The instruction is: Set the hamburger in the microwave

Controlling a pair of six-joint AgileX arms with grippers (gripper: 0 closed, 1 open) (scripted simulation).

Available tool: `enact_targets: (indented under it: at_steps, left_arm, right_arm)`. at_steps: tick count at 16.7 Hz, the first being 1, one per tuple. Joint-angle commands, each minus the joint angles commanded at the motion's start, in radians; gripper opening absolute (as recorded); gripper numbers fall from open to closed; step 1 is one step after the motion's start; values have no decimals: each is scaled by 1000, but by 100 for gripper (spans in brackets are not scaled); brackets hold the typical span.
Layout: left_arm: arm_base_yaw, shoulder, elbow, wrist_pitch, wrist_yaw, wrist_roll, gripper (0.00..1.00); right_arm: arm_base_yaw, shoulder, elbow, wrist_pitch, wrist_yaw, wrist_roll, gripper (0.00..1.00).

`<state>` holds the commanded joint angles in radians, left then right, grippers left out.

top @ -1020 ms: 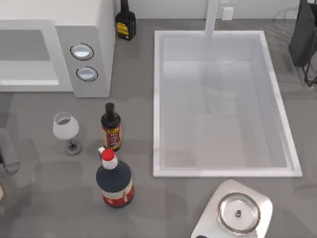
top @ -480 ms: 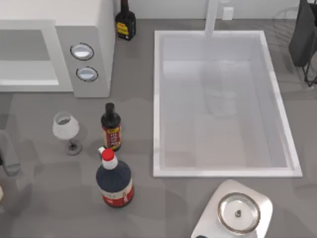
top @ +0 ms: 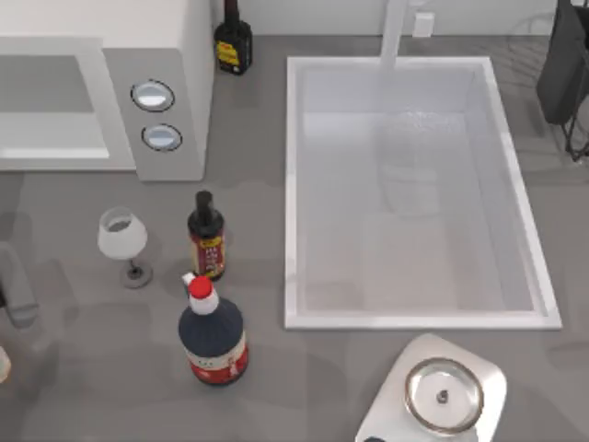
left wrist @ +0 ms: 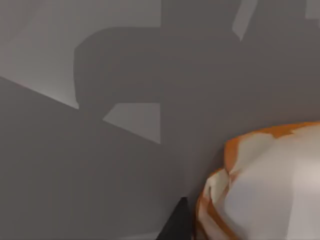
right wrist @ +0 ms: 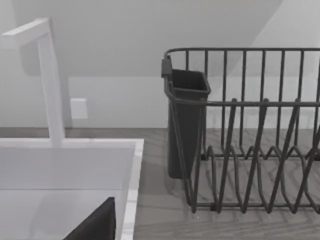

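Now we close in on the hamburger.

The microwave stands far left, well apart; the hamburger lies under our left gripper, finger state unclear. We should centre it before clenching.

The left arm is showing as a grey link at the top view's nine o'clock edge, reaching toward seven o'clock. One dark fingertip is jutting into the left wrist view. The right arm is sitting parked out of the top view.
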<state>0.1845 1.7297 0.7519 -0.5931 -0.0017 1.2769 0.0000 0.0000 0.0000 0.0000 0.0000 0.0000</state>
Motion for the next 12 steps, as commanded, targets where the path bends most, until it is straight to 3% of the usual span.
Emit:
enact_targets:
  at_steps: [5, 6, 12]
  left_arm:
    - [0, 0, 0, 0, 0, 0, 0]
    - [-2, -68, 34, -98, 11, -25, 0]
    - [-5, -127, 145, -273, 11, -19, 0]
  right_arm:
    - [0, 0, 0, 0, 0, 0, 100]
    - [0, 0, 0, 0, 0, 0, 100]
    - [0, 0, 0, 0, 0, 0, 100]
